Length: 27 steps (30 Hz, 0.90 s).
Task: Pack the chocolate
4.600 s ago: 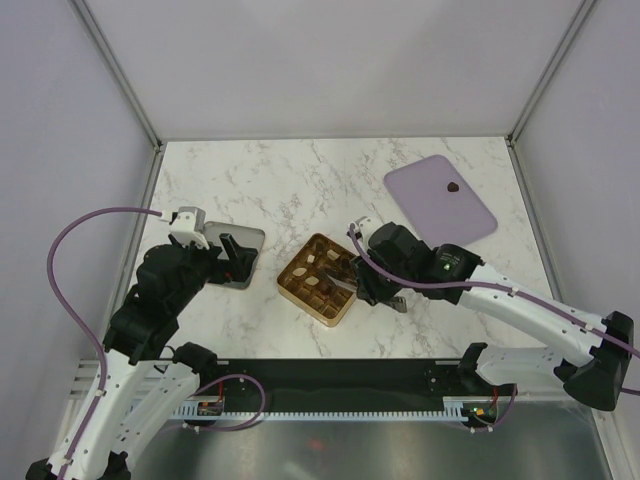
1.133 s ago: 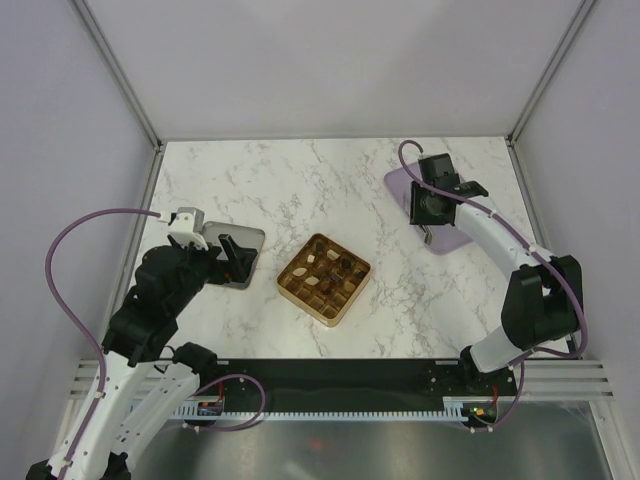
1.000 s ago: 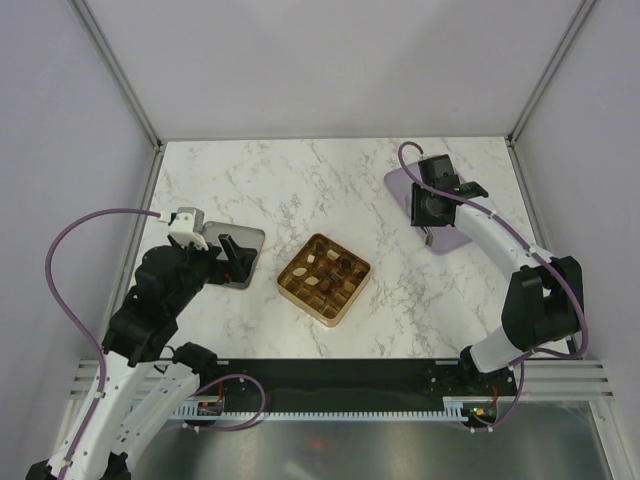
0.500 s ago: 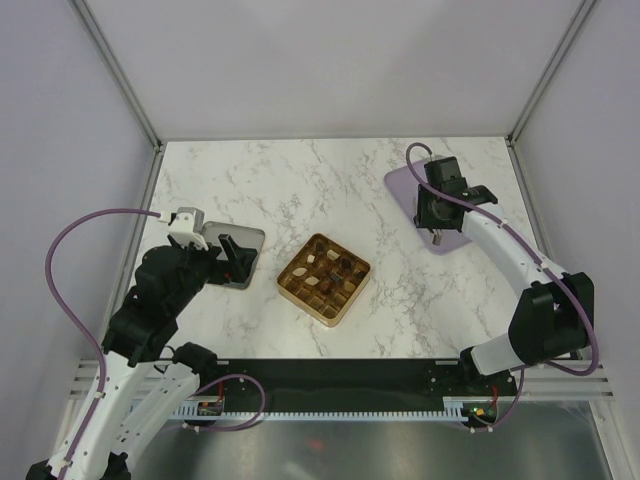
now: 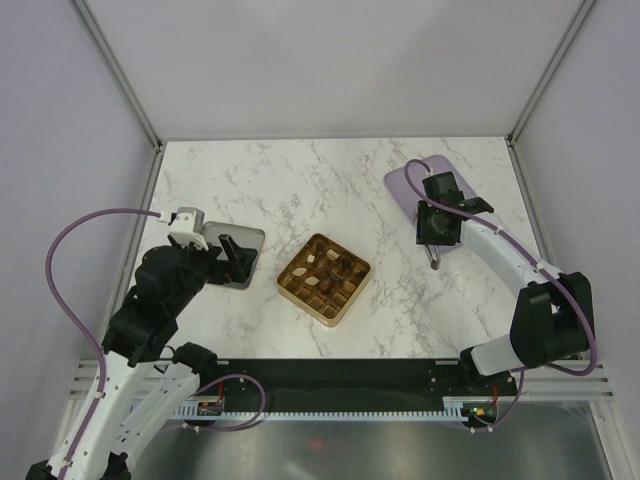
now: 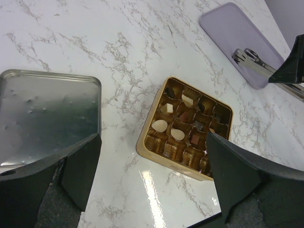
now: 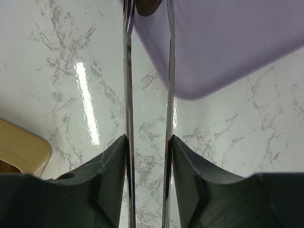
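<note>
**A:** Where's the piece being packed?

**B:** A small dark-brown chocolate is pinched at the tips of the thin metal tweezers. It's at the near-left corner of the lilac plastic tray. That's well apart from the square gold gridded tray, which sits to the left and already holds other pieces.

**A:** How will it handle?

**B:** I'd judge it light, firm but easily scuffed, and slick against steel. Squeeze gently across its widest middle, or it may pop out.

**A:** And the arms?

**B:** The right pincer is clamped on the tweezers' blades, the arm reaching out over the white marble desk with the tips pointing to the far side. The left pincer is spread wide and holds nothing. It hovers above the silvery metal lid on the left.
</note>
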Each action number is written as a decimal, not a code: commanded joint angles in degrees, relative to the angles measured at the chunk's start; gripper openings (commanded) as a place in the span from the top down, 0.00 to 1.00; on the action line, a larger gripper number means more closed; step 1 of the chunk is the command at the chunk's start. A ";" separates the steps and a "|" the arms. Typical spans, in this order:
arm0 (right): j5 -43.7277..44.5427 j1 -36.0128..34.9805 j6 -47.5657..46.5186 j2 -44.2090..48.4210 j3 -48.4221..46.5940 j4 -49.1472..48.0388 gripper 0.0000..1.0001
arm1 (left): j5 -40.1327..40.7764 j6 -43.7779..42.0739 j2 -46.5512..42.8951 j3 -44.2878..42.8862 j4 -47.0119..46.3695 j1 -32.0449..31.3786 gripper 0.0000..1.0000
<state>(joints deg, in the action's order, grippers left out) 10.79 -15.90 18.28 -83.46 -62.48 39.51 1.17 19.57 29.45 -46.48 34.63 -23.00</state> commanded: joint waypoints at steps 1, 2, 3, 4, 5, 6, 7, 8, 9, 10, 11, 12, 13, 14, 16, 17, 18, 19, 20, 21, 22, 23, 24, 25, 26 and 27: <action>-0.50 -0.01 0.88 1.72 0.69 -2.06 0.52 | -0.38 -0.06 -0.54 0.51 -0.62 -0.29 0.00; -0.42 -0.01 0.88 1.72 0.78 -2.15 0.53 | -0.38 -0.06 -0.54 0.51 -0.71 -0.29 0.00; -0.15 -0.01 0.79 1.55 0.78 -2.33 0.53 | -0.38 -0.06 -0.54 0.51 -0.71 -0.29 0.00; -0.06 -0.01 0.79 1.46 0.69 -2.24 0.53 | -0.38 -0.06 -0.45 0.51 -0.62 -0.29 0.00; 0.02 -0.01 0.70 1.37 0.52 -2.24 0.55 | -0.38 -0.06 -0.36 0.51 -0.62 -0.29 0.00; 0.20 0.08 0.61 1.28 0.34 -2.24 0.55 | -0.38 -0.06 -0.45 0.42 -0.62 -0.29 0.00; 0.11 -0.01 0.61 1.20 0.25 -2.24 0.55 | -0.38 -0.06 -0.54 0.42 -0.62 -0.29 0.00; 0.20 -0.01 0.44 1.20 0.16 -2.33 0.55 | -0.29 -0.15 -0.54 0.42 -0.71 -0.29 0.00; 0.37 -0.01 0.26 0.93 -0.01 -2.33 0.56 | -0.29 -0.06 -0.54 0.42 -0.71 -0.29 0.00; 0.55 -0.01 0.26 0.84 -0.10 -2.33 0.56 | -0.29 -0.06 -0.54 0.42 -0.62 -0.29 0.00; 0.64 -0.01 0.17 0.58 -0.27 -2.24 0.57 | -0.20 -0.06 -0.54 0.51 -0.71 -0.29 0.00; 0.99 -0.01 0.00 0.49 -0.62 -2.24 0.57 | -0.20 -0.06 -0.54 0.51 -0.71 -0.29 0.00; 1.16 -0.01 -0.09 0.49 -0.71 -2.15 0.57 | -0.20 -0.06 -0.54 0.51 -0.71 -0.29 0.00; 1.25 -0.01 -0.18 0.40 -0.98 -2.07 0.57 | -0.20 -0.06 -0.45 0.51 -0.62 -0.29 0.00; 1.34 -0.01 -0.44 0.67 -1.68 -1.71 0.58 | -0.12 -0.15 -0.54 0.42 -0.71 -0.29 0.00; 1.43 -0.01 -0.44 0.93 -1.94 -1.45 0.58 | -0.11 -0.06 -0.54 0.51 -0.62 -0.29 0.00; 1.52 -0.09 -0.70 1.02 -2.38 -1.19 0.58 | -0.11 -0.06 -0.54 0.51 -0.62 -0.29 0.00; 1.43 -0.01 -0.88 1.28 -2.56 -1.01 0.59 | -0.11 -0.15 -0.36 0.51 -0.62 -0.29 0.00; 1.60 -0.01 -0.88 1.46 -3.00 -0.58 0.59 | -0.11 -0.06 -0.45 0.51 -0.71 -0.29 0.00; 1.69 -0.01 -0.88 1.55 -3.17 -0.31 0.59 | -0.11 -0.06 -0.45 0.42 -0.71 -0.29 0.00; 1.69 -0.01 -0.97 1.63 -3.35 -0.13 0.59 | -0.11 -0.06 -0.45 0.42 -0.71 -0.29 0.00; 1.69 -0.01 -1.06 1.90 -3.44 0.13 0.60 | -0.11 -0.06 -0.45 0.42 -0.71 -0.29 0.00; 1.69 -0.09 -1.14 2.07 -3.61 0.39 0.60 | -0.11 -0.06 -0.45 0.34 -0.71 -0.29 0.00; 1.52 -0.10 -1.23 2.16 -3.70 0.48 0.60 | -0.11 -0.06 -0.54 0.42 -0.62 -0.29 0.00; 1.43 -0.18 -1.23 2.42 -3.79 0.57 0.60 | -0.11 -0.06 -0.54 0.51 -0.62 -0.29 0.00; 1.26 -0.18 -1.32 2.51 -4.05 0.83 0.60 | -0.11 -0.06 -0.45 0.42 -0.62 -0.29 0.00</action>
<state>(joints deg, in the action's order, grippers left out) 11.09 -15.92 17.72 -83.35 -63.83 40.01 1.19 19.59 29.43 -46.48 34.63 -23.00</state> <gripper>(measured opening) 0.403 0.993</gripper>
